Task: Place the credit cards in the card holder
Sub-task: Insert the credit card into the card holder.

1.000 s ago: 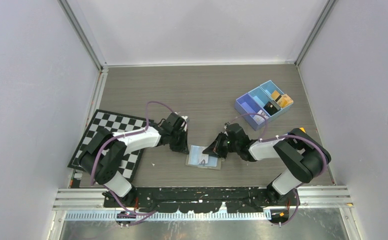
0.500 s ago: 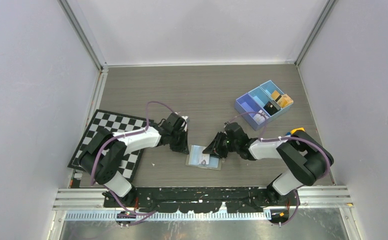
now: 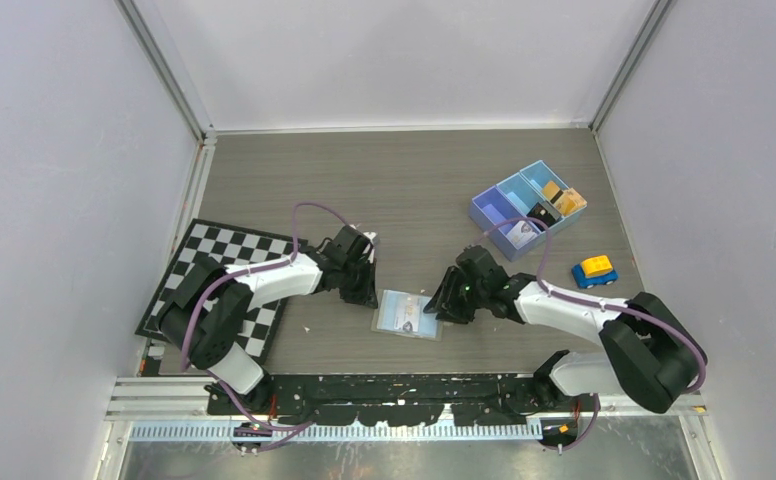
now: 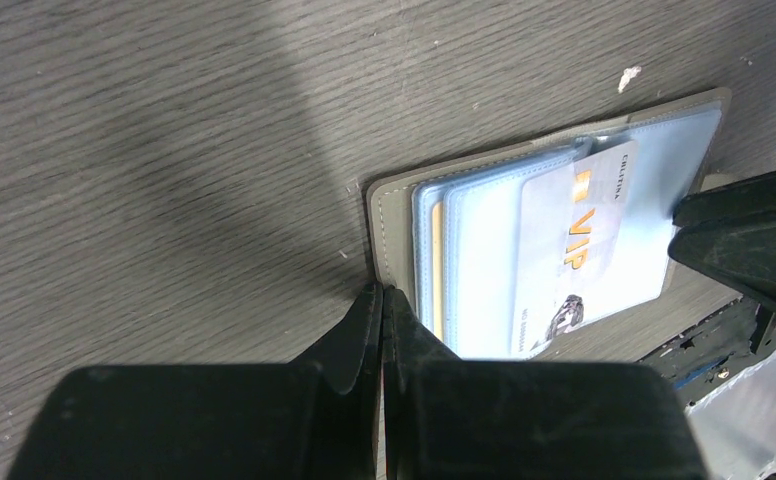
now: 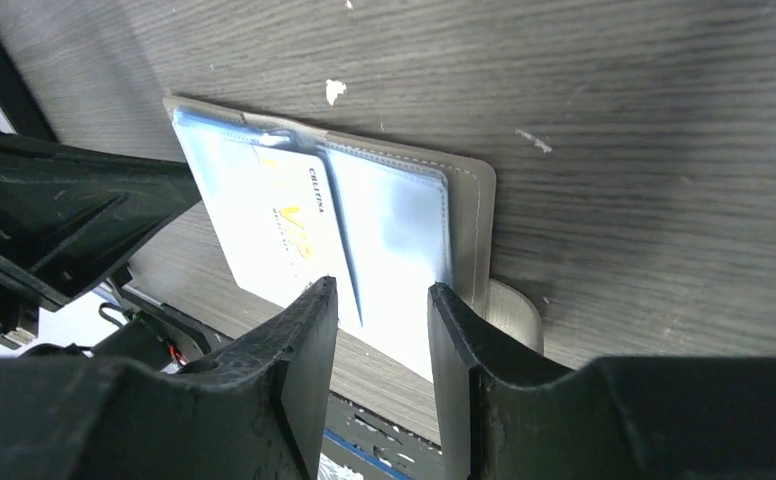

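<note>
Card holder [image 4: 389, 215]: grey-taupe outside with pale stitching, pale blue pockets inside
Whitish card [image 4: 584, 250]: orange "VIP" lettering, small dark print
Orange card [image 4: 435, 270]: only a thin orange strip shows, in the neighbouring pocket
Table [image 3: 404, 180]: dark grey-brown wood grain with a few pale flecks
Mat [image 3: 204, 245]: black-and-white check
Tray [image 3: 489, 212]: blue, with yellow and black contents
Toy car [image 3: 594, 271]: blue body, yellow top
Left gripper [image 4: 382, 295] and right gripper [image 5: 379, 300]: matt black
Cables [image 3: 309, 208]: purple
</note>
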You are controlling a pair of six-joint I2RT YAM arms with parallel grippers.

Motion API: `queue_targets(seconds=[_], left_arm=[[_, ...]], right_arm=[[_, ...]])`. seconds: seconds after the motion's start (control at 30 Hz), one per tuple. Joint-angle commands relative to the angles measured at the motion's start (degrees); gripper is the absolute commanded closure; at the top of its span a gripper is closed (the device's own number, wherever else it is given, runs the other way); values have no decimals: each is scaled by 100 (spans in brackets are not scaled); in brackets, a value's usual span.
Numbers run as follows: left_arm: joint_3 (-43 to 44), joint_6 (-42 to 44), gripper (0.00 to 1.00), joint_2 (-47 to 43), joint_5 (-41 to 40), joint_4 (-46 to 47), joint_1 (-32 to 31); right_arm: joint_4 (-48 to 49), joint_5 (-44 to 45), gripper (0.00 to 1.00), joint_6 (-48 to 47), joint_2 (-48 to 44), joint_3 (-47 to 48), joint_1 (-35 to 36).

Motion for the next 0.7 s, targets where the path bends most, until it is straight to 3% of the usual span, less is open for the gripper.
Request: queue_targets(seconds=[0.0,0.67], left_arm=[[-27,100,100,-170,-149,-99,-9],[-76,36,100,-182,-21,-43,-13]], right_arm=[[-20,62,57,143,-212,115,172],[1052,-37,71,361,815,339,473]])
